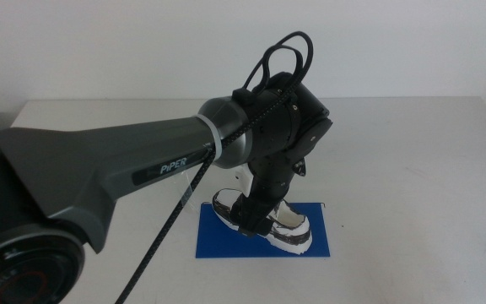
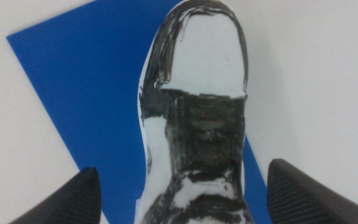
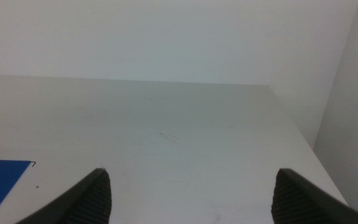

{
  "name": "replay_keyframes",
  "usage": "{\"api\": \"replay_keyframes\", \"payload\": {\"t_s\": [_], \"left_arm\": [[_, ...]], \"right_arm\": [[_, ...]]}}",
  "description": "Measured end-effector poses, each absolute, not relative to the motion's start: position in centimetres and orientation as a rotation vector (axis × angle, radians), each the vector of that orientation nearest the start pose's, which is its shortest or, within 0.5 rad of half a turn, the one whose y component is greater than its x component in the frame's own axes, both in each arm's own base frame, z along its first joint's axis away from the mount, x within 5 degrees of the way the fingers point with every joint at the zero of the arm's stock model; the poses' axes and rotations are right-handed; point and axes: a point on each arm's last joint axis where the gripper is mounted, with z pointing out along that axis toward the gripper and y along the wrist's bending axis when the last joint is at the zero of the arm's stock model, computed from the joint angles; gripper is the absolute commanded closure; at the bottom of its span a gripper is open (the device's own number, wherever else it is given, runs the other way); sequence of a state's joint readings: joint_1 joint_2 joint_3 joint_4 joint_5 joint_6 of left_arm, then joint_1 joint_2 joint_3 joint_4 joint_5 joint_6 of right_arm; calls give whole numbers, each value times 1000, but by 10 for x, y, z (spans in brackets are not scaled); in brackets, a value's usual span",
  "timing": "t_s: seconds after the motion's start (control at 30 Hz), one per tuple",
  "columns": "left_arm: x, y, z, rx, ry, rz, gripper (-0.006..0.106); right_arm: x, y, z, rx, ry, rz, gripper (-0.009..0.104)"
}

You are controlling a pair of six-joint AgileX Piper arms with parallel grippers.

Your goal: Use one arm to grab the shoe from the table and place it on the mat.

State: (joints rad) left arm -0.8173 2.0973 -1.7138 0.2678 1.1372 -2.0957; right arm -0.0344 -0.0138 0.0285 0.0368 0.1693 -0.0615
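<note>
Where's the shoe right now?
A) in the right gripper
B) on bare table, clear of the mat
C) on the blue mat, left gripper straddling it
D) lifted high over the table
C: the shoe lies on the mat, with the left gripper open either side of it; the right gripper is open over bare table.

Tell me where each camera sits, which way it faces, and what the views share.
Middle view: high in front, looking forward and down at the table; the left arm reaches over the shoe on the mat.
Left wrist view: straight down on the shoe, the left tool open either side.
Right wrist view: low, across bare table; the right tool open, waiting.
Shared: all three show the mat.
</note>
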Motion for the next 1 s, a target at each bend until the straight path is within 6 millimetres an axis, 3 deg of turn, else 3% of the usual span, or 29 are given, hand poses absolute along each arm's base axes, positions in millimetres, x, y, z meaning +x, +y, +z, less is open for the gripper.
{"api": "replay_keyframes", "payload": {"t_s": [0.3,0.5,0.7,1.0], "left_arm": [[309,-297,229,-1609,2372,-191,15],[307,-292,271,-1578,2341,-275,15],[304,-279,322,-1341,2332,-378,15],[293,-245,380,-838,2285,-278,15]], "right_arm": [[56,-1,189,3,1668,-40,29],[56,-1,189,3,1668,-40,29],[56,-1,189,3,1668,-40,29],[56,-1,189,3,1668,-40,29]]}}
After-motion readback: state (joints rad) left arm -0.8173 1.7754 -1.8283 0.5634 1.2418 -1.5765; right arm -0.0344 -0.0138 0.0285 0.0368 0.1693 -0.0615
